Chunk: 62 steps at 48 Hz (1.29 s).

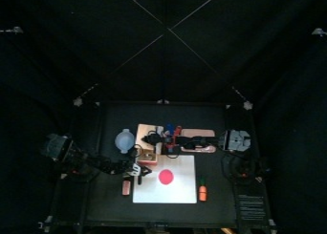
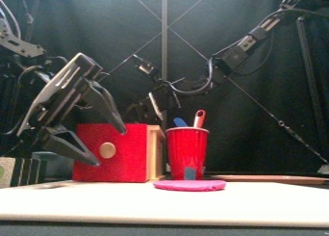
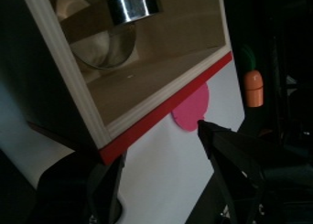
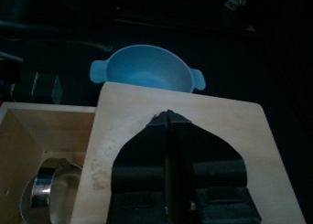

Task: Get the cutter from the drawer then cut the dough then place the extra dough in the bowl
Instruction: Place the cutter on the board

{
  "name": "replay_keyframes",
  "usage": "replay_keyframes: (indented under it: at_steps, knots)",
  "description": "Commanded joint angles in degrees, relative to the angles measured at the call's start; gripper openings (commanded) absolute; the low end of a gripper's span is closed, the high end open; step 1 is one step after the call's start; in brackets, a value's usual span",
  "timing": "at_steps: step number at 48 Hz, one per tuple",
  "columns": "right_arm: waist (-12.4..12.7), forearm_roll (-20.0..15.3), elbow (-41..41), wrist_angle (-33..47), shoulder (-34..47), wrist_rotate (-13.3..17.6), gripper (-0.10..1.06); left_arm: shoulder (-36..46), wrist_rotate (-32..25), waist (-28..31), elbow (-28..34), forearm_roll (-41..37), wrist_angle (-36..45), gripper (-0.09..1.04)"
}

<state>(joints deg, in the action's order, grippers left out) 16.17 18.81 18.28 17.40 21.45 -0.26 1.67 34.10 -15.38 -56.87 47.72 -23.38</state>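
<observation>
Nearest the bench's front edge lies the dough (image 2: 189, 184), a flat red-pink disc, whole and uncut, on the white board (image 1: 179, 198) that covers part of the black bench (image 1: 109, 209).

Behind the board stands the pale wooden box (image 4: 232, 145). Its drawer is open toward the near side, and its red front (image 2: 129, 144) faces the front view.

The left hand (image 3: 145, 145) hangs at that red front with its jaws spread wide. One corner of the front lies between them, and I cannot tell whether they touch it. The right hand (image 4: 167, 122) comes in from the right and rests on the box top, its jaws together in a point.

A blue-grey bowl (image 4: 146, 68) sits just left of the box. A red cup (image 2: 187, 151) holding a blue and a red knife stands behind the dough.

The cutter (image 3: 132, 4) is a short shiny metal band lying inside the open drawer. The two wrist views and the top view show it, but the red front hides it from the front view. Which way its axis or handle points I cannot tell.

A toy carrot (image 3: 253, 81) lies on the black bench right of the dough.
</observation>
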Motion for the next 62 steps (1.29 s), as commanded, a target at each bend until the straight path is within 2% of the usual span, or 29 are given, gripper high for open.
replay_keyframes:
  at_steps: [1, 8, 16, 21, 27, 39, 48, 54, 62]
  knots:
    - [0.18, 0.00, -0.18, -0.97, -0.26, -0.09, 0.03, 3.52, -0.35, 0.09, -0.35, -0.18, 1.23, 0.93]
    - [0.18, 0.00, -0.18, -0.97, -0.26, 0.00, 0.03, 11.43, -0.18, -0.26, -5.01, -1.58, 4.66, 0.93]
    - [0.26, 0.00, -0.35, -0.97, -0.26, -0.09, 0.03, 22.94, -0.18, -0.79, -10.99, -3.08, 4.83, 0.93]
    - [0.18, 0.00, -0.70, -1.05, -0.26, -0.09, 0.03, 30.23, -0.44, -0.26, -14.68, -4.66, 0.35, 0.93]
    - [0.26, 0.00, -1.14, -1.23, -0.26, -0.18, 0.03, 35.42, -3.43, 1.49, -17.49, -8.00, -7.03, 0.93]
    - [-0.35, 0.00, -2.81, -3.34, -1.49, 0.09, 0.03, 35.95, -14.50, 10.46, -18.81, -9.23, -9.40, 0.93]
    - [-2.46, -1.23, -4.22, -7.65, -4.48, 0.79, 0.04, 35.95, -23.99, 15.03, -18.54, -12.30, -9.93, 0.93]
    - [-4.04, -4.83, -4.48, -11.43, -7.12, 0.79, 0.06, 35.95, -28.56, 16.96, -18.46, -13.97, -10.02, 0.92]
    - [-5.71, -11.07, -3.96, -16.88, -12.04, 0.79, 0.17, 35.95, -31.73, 19.25, -19.07, -15.29, -10.11, 0.92]
